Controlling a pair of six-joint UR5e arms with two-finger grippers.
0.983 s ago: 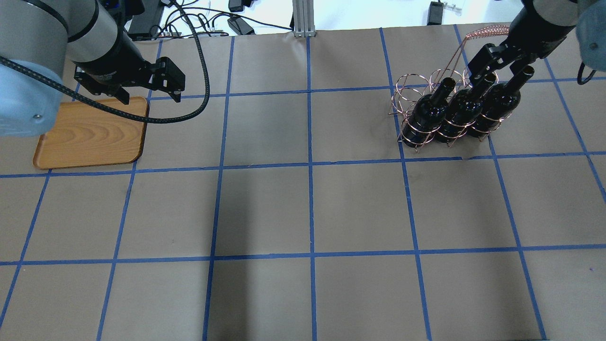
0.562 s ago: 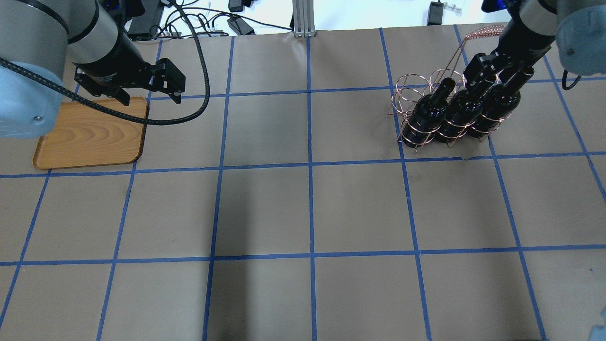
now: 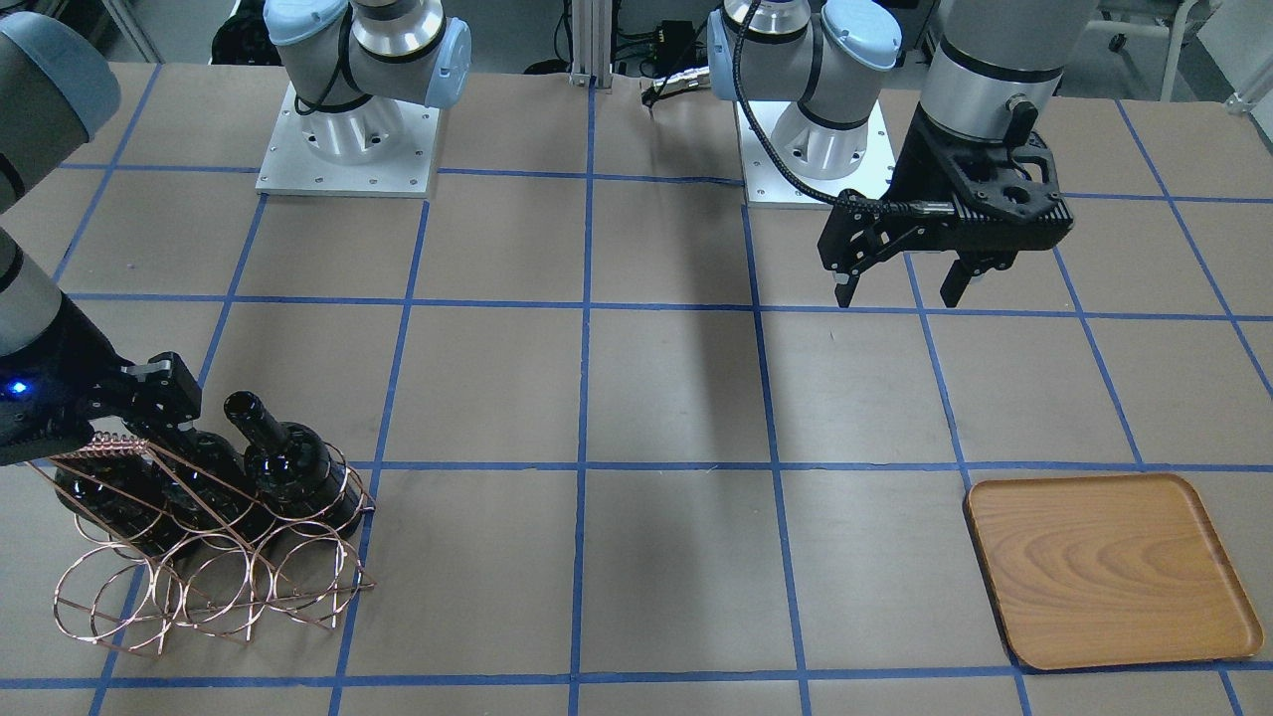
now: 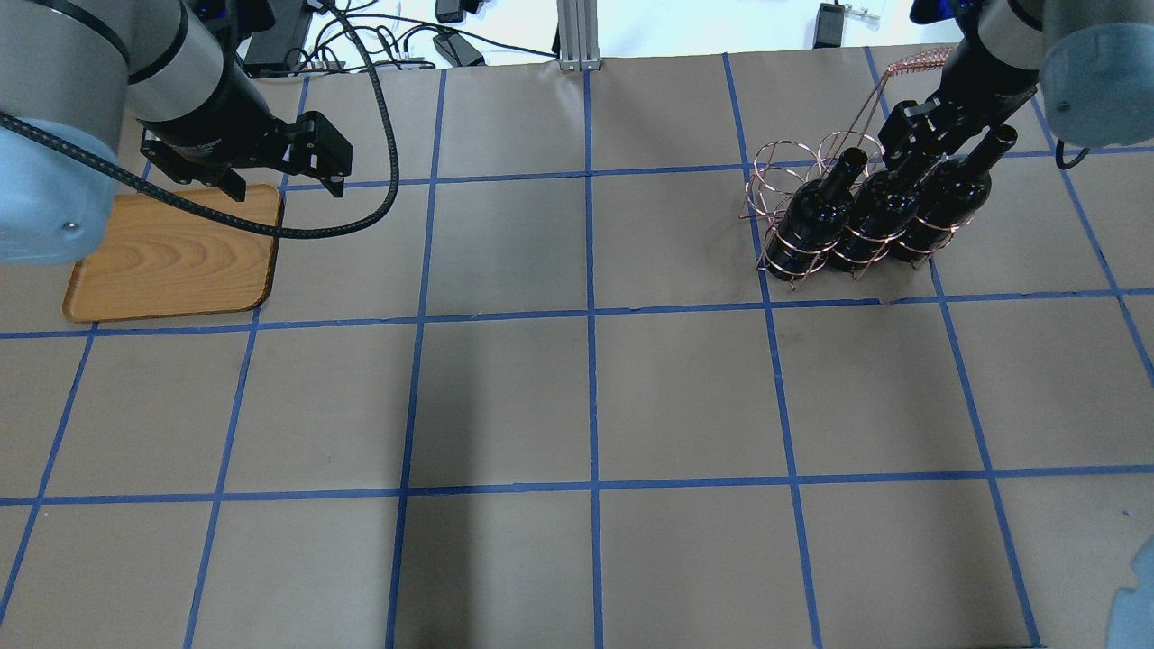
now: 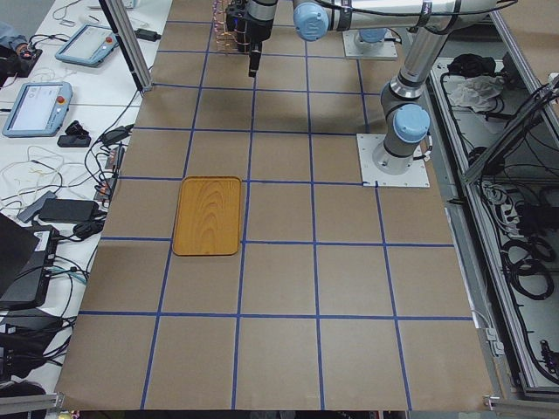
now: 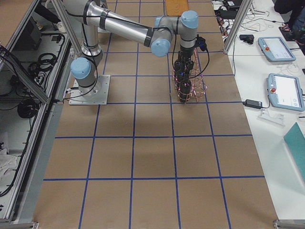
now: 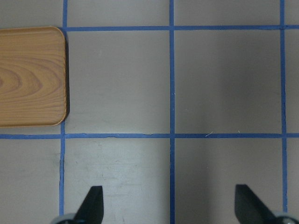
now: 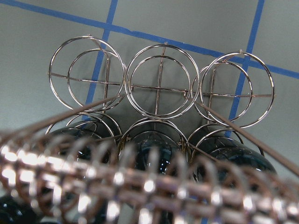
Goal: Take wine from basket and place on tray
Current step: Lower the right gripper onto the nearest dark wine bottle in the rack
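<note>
Three black wine bottles stand in the copper wire basket [image 4: 783,171] at the table's right: left [image 4: 816,212], middle [image 4: 870,214] and right [image 4: 942,194]. My right gripper [image 4: 920,144] is low over the middle bottle, hiding its neck; its jaws look open on either side of the neck. In the front view it [image 3: 159,403] is behind the coiled handle [image 3: 104,445]. The right wrist view shows the coiled handle, basket rings [image 8: 161,84], bottle shoulders and the taped table. My left gripper [image 4: 287,187] hangs open and empty just past the wooden tray [image 4: 171,257]; the tray's corner shows in its wrist view [image 7: 28,74].
The basket's second row of rings [image 3: 199,592] holds nothing. Brown paper with a blue tape grid covers the table. Cables and a metal post [image 4: 572,36] sit at the far edge. The arm bases [image 3: 348,139] are at the robot's side.
My right gripper has come down and slightly left onto the middle bottle's neck, which now no longer shows. The left arm, tray and bottles have not moved.
</note>
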